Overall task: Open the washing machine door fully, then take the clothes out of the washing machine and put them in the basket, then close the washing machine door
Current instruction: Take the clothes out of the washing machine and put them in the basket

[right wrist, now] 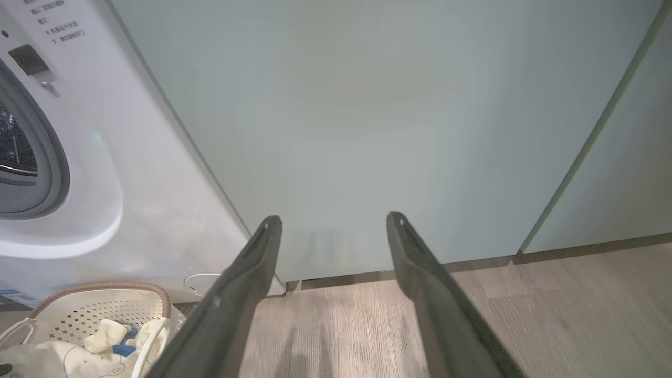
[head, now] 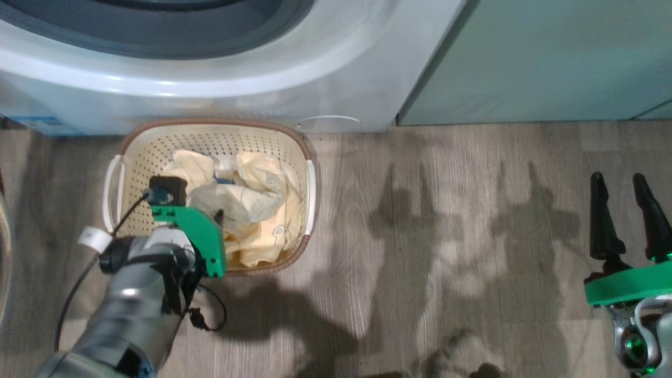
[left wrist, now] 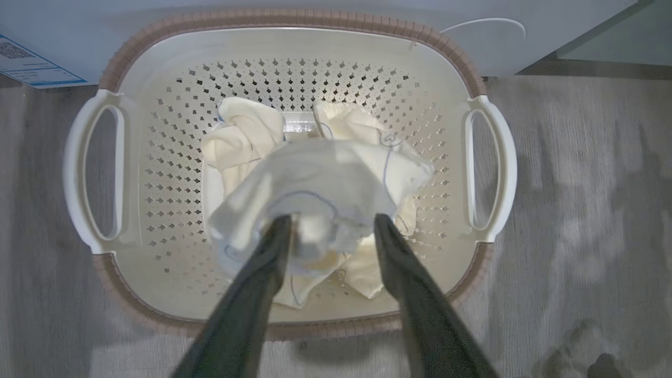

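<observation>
Pale yellow soft fabric clothes with thin blue outlined prints lie heaped inside the small rectangular cream plastic basket, which has perforated sides, a brown rim and two white handles. The left claw hangs right above that heap, pointing down into the basket, its two long dark fingers spread apart. A blurred fold of the cloth bulges between and just past the fingertips; whether it touches them I cannot tell. Beyond the left claw, on the far side of the basket, stands the white front-loading washing machine. Its grey rubber drum gasket shows at the open mouth, and a small blue label sticker sits low on its front. The basket rests on the grey wood-grain floor, close to the machine's base.

The right claw is held well apart from the basket, above the floor. Its fingers are spread wide with nothing between them, and they point toward the flat pale green cabinet doors beside the washing machine.
</observation>
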Robot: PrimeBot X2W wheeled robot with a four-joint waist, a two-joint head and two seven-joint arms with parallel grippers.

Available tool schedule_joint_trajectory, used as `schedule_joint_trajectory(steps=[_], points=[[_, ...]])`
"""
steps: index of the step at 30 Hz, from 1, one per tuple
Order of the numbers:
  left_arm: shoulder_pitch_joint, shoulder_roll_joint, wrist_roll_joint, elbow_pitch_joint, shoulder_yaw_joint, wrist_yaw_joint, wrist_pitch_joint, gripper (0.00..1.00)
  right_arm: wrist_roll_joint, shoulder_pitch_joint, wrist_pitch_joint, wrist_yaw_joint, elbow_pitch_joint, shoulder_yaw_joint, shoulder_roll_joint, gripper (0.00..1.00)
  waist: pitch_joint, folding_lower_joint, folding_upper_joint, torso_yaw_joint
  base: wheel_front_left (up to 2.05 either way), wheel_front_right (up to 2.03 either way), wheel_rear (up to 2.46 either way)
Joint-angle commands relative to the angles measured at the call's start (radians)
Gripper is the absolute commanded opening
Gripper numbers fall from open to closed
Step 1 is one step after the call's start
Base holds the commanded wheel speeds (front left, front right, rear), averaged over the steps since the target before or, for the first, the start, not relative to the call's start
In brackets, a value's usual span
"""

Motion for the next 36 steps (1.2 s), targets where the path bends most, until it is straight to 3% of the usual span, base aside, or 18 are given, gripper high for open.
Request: schedule_joint_trajectory(steps=[1,2,9,20,36], points=[[-0.025,0.042,-0.012,-0.009,0.023,0.009,-0.013,0.93,-0.007,-0.018,-0.010,0.004,-0.033,0.015,-0.015,1.00,0.027,-0.0001,0.0000,-0.006,0.00,0.00,0.00],[-0.034,0.047,-0.013,-0.009,0.024,0.011,-0.016,1.00,-0.008,-0.021,-0.010,0.004,-0.034,0.015,-0.013,1.00,0.037,-0.0001,0.0000,-0.008,0.00,0.00,0.00],[-0.061,0.064,-0.028,-0.009,0.031,0.009,-0.020,1.00,-0.010,-0.033,-0.010,0.004,-0.036,0.008,-0.005,1.00,0.070,-0.0001,0.0000,-0.015,0.00,0.00,0.00],[-0.023,0.060,-0.050,-0.044,0.048,-0.040,-0.142,1.00,-0.008,-0.008,-0.010,0.004,-0.007,0.011,0.002,1.00,-0.074,-0.0001,0.0000,0.020,0.00,0.00,0.00],[0.227,0.104,0.050,-0.486,0.245,-0.051,-0.146,1.00,0.005,0.107,-0.010,0.004,0.029,0.019,-0.012,1.00,-0.309,-0.0001,0.0000,0.052,0.00,0.00,0.00]])
